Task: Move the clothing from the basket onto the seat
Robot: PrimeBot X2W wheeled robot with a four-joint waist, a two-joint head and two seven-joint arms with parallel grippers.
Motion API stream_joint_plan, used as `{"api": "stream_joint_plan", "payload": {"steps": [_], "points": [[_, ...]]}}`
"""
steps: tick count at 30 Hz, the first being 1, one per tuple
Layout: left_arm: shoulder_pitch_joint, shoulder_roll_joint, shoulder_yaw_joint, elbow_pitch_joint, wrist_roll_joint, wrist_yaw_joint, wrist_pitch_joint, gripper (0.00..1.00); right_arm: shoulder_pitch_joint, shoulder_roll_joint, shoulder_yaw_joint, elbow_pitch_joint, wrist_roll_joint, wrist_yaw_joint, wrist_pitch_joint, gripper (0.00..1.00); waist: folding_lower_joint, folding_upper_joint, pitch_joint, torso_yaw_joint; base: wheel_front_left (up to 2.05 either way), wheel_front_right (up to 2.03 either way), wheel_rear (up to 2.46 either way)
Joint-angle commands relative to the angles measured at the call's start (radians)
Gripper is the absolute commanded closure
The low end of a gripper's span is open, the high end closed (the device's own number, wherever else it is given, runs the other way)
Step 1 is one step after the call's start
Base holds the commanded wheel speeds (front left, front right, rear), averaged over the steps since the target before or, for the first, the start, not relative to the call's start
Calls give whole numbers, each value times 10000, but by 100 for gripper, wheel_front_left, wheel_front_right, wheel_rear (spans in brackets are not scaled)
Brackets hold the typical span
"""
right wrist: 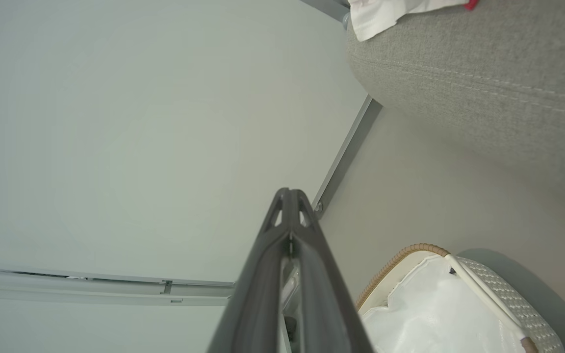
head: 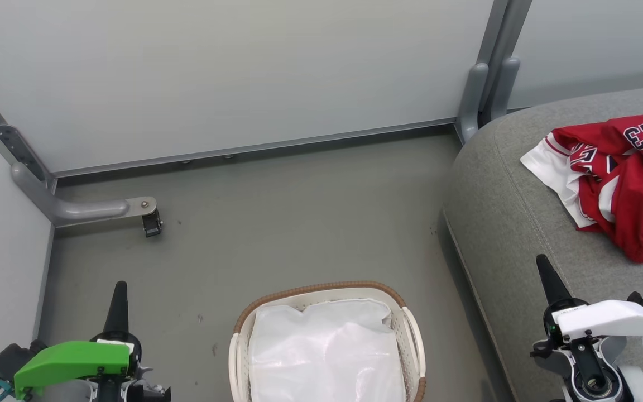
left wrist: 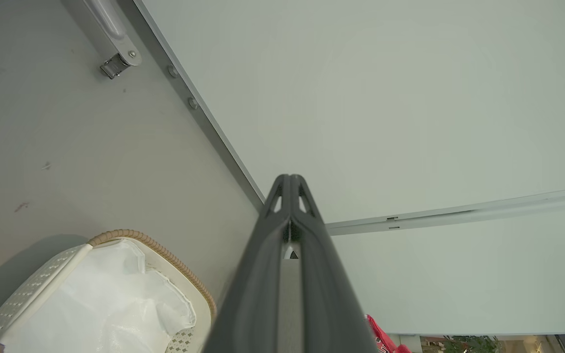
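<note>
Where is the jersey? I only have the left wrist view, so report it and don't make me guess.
Observer: The jersey lies crumpled on the grey seat, with the number 23 showing.
Operator: Tell me what the right tool is doing.
Observer: The right tool is shut and empty, well short of the jersey.
Operator: Check the rest of the basket.
Observer: In the head view the basket holds a white sheet with no red cloth on it. The frame cuts off the basket's near end.
</note>
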State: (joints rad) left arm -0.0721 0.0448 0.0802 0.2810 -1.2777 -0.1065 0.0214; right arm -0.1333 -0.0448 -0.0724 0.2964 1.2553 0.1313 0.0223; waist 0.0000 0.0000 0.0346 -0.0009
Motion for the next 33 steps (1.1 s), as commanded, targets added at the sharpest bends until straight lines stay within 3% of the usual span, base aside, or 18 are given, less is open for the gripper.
{"api": "stream_joint_plan", "payload": {"steps": [1, 33], "points": [[-234, 68, 56, -110, -280, -75, 66, 100, 72, -60, -54, -133, 283, -6, 70, 100, 0, 0, -11, 0, 0, 0, 0], [-386, 82, 292, -317, -2619, -221, 736, 100, 244, -76, -347, -450, 2780, -6, 740, 100, 0, 0, -227, 6, 0, 0, 0]]}}
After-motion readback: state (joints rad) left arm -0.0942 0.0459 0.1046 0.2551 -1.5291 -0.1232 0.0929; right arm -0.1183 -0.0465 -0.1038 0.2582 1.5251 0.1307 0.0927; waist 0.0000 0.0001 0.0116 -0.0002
